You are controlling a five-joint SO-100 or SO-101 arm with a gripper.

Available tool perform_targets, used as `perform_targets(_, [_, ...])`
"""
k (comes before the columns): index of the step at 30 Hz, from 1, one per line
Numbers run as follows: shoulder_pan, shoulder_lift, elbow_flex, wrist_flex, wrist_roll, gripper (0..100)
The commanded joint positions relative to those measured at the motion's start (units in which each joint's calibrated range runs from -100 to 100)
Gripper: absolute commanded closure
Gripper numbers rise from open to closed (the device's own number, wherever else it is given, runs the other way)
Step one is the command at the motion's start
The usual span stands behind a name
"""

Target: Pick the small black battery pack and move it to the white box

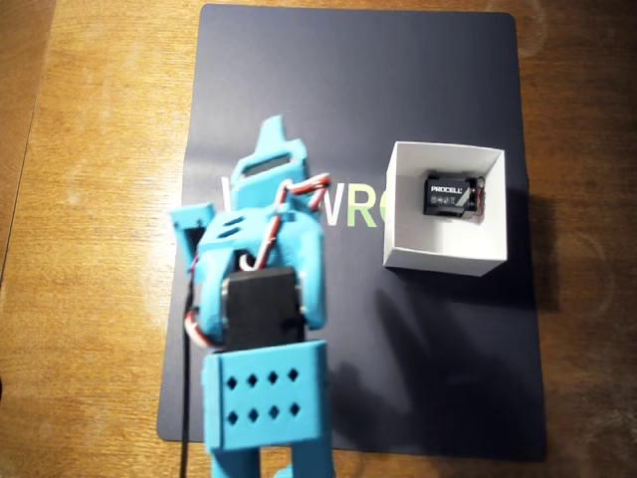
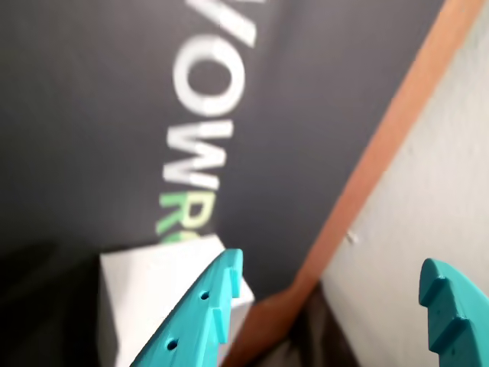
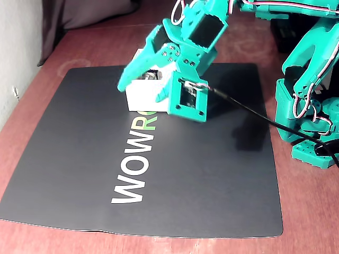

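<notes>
Black and blocky, the small PROCELL-lettered battery pack (image 1: 448, 193) lay inside the square white cardboard box (image 1: 439, 253), toward its twelve o'clock wall in the overhead view. At the box's nine o'clock, the turquoise plastic hand (image 2: 332, 310) hung empty, fingers spread wide, above the dark mat (image 1: 428, 358).

Matt dark mat (image 1: 398, 378) on a glossy wooden bench (image 1: 90, 249); the white box (image 1: 443, 257) looks like matt cardboard, the pincer (image 2: 328, 306) matt teal plastic, the small black battery pack (image 1: 448, 193) slightly shiny
</notes>
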Motion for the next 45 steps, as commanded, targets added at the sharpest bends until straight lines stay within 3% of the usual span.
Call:
perform_targets(1, [-3.11, -1.89, 4.41, -0.2, -0.5, 74])
perform_targets(10, [-2.41, -5.74, 10.67, -1.34, -0.55, 74])
perform_targets(25, [-2.06, -36.87, 34.98, 0.68, -0.06, 74])
perform_targets(32, [-2.06, -42.48, 36.61, 7.43, -0.12, 96])
perform_targets(45, [-2.06, -52.39, 41.33, 13.91, -0.01, 97])
